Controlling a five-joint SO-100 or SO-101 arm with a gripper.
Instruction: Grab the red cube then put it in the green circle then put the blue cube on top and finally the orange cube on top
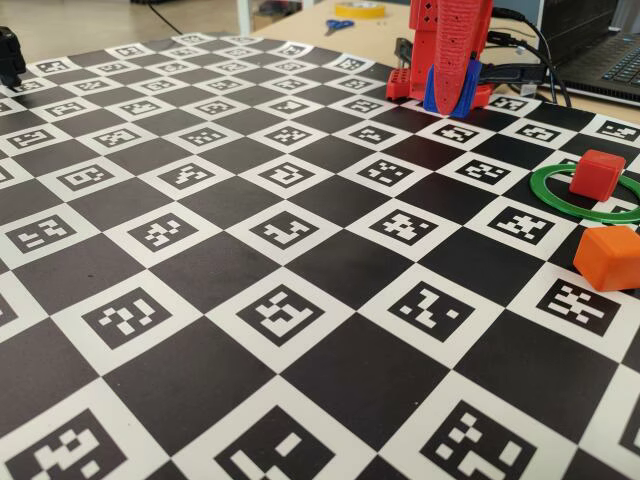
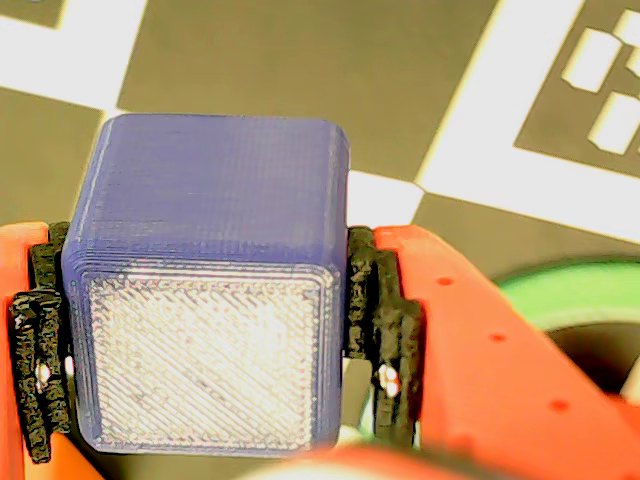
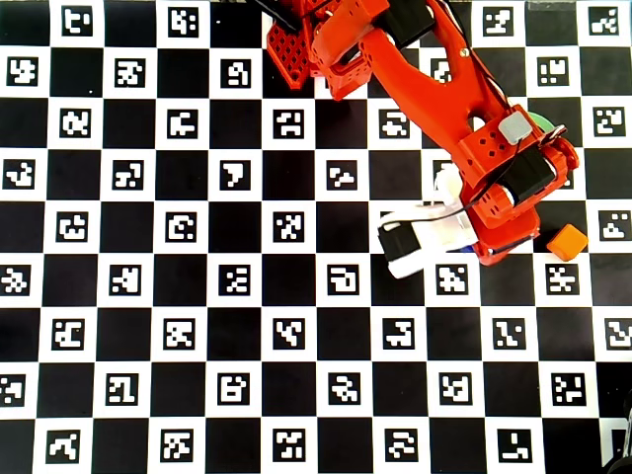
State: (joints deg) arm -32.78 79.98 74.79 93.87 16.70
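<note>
My gripper (image 2: 205,330) is shut on the blue cube (image 2: 210,200), gripped on both sides by the black pads (image 2: 375,310). In the fixed view the gripper (image 1: 452,95) hangs above the board with the blue cube (image 1: 435,92) in it. The red cube (image 1: 598,172) sits inside the green circle (image 1: 537,186) at the right. The orange cube (image 1: 608,257) lies on the board just in front of the circle. In the wrist view part of the green circle (image 2: 560,290) shows at the lower right. In the overhead view the gripper (image 3: 486,245) is left of the orange cube (image 3: 566,242), and the arm hides the red cube.
The board is a black-and-white checker mat with printed markers (image 1: 280,315). The arm's base (image 1: 400,80) stands at the far edge. Scissors (image 1: 338,25), a yellow tape roll (image 1: 360,8), cables and a laptop (image 1: 610,55) lie beyond the mat.
</note>
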